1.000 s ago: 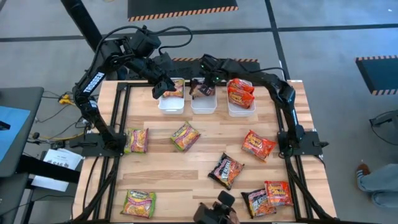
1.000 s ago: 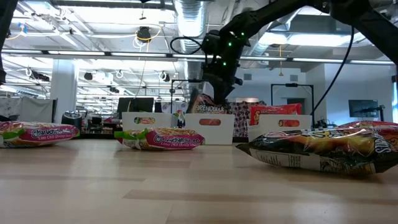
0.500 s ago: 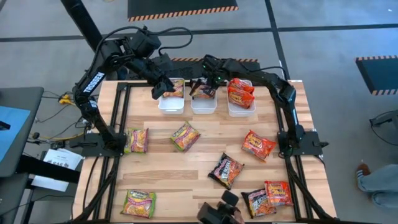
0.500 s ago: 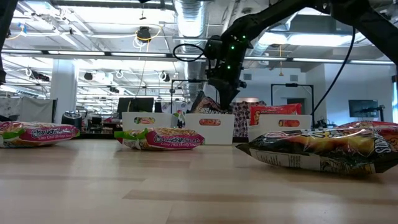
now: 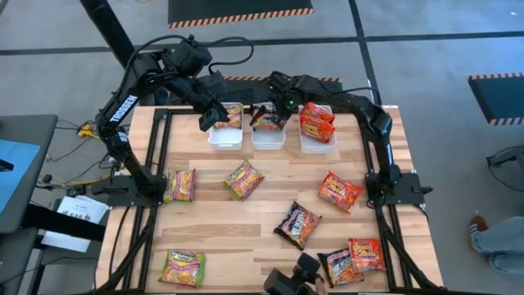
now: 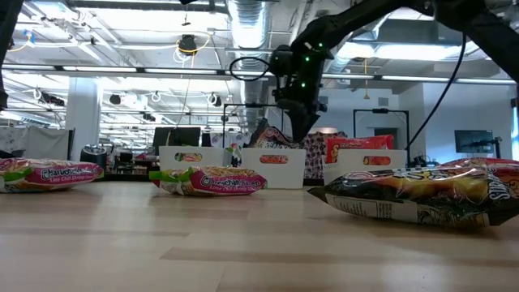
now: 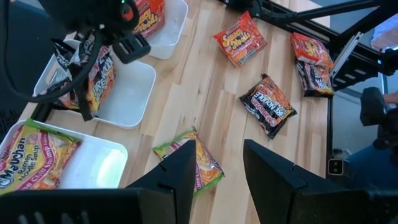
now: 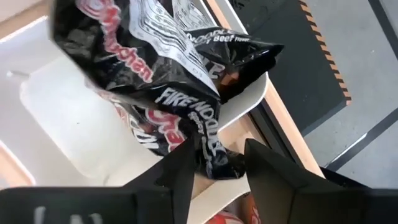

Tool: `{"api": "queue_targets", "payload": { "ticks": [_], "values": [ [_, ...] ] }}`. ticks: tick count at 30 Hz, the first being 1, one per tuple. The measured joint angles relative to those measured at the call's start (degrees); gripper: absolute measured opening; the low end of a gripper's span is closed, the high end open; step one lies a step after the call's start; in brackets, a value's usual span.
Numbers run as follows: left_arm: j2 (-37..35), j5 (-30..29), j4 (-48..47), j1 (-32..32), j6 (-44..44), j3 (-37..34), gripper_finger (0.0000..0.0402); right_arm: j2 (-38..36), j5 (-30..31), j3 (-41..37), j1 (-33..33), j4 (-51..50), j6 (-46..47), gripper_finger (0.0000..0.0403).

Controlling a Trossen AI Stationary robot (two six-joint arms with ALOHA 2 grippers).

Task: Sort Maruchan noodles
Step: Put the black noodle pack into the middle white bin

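R end effector (image 5: 274,108) sits over the middle bin (image 5: 268,135) at the far edge of the counter (image 5: 270,192), and vs a sec ago it has let go: fingers now apart, the dark Fire Noodle pkt (image 8: 168,93) that hung from it earlier is dropping free between the open fingers into that bin, one corner poking over the rim. Looks like this dark pkt is as good as sorted; arm prob. needs to lift clear and go for the next one. L end effector (image 5: 211,115) hasn't moved, hovering by the left bin (image 5: 224,136) w/ fingers apart, nothing in them. Bins: left bin holds a green-yellow pkt (image 7: 34,163); middle bin has the dark pkt just released and another dark one; right bin (image 5: 317,143) holds red-orange pkts (image 5: 316,123), at least two stacked. Still loose on the counter: green-yellow pkts at (image 5: 181,185), (image 5: 244,179) and (image 5: 182,268); a red-orange pkt (image 5: 340,192) near the R arm base; a dark pkt (image 5: 298,224) mid-counter; and at the near edge a dark pkt (image 5: 337,267) touching another red-orange pkt (image 5: 367,254). Roughly a third done by my count.
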Motion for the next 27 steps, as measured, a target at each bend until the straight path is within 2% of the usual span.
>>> {"api": "queue_targets", "payload": {
  "ticks": [10, 12, 16, 18, 24, 27],
  "values": [
    [0.01, -1.16, -0.32, 0.05, -0.83, 0.00, 0.0121, -6.00, -1.59, -0.02, 0.45, 1.17, 0.07, 0.0171],
    [0.01, -1.77, -2.04, 0.05, -0.35, 0.00, 0.0121, -7.12, -5.37, -0.02, 1.06, 4.02, 0.15, 0.0171],
    [0.01, -4.11, -3.34, 0.05, 0.14, 0.00, 0.0121, -7.29, -18.02, 0.04, 2.31, 11.20, -0.45, 0.0170],
    [-0.17, -4.29, -3.39, 0.05, 0.01, -0.02, 0.0121, -6.35, -21.68, 0.05, 3.20, 13.94, -0.43, 0.0170],
    [-2.39, -4.69, -3.41, -0.08, -0.01, -0.02, 0.0121, -3.80, -22.61, -0.12, 5.37, 15.12, -2.40, 0.0170],
    [-4.30, -4.71, -3.10, -0.71, -0.05, -0.93, 0.0121, -2.45, -20.56, 0.24, 6.86, 20.57, -5.24, 0.0170]
  ]
}}
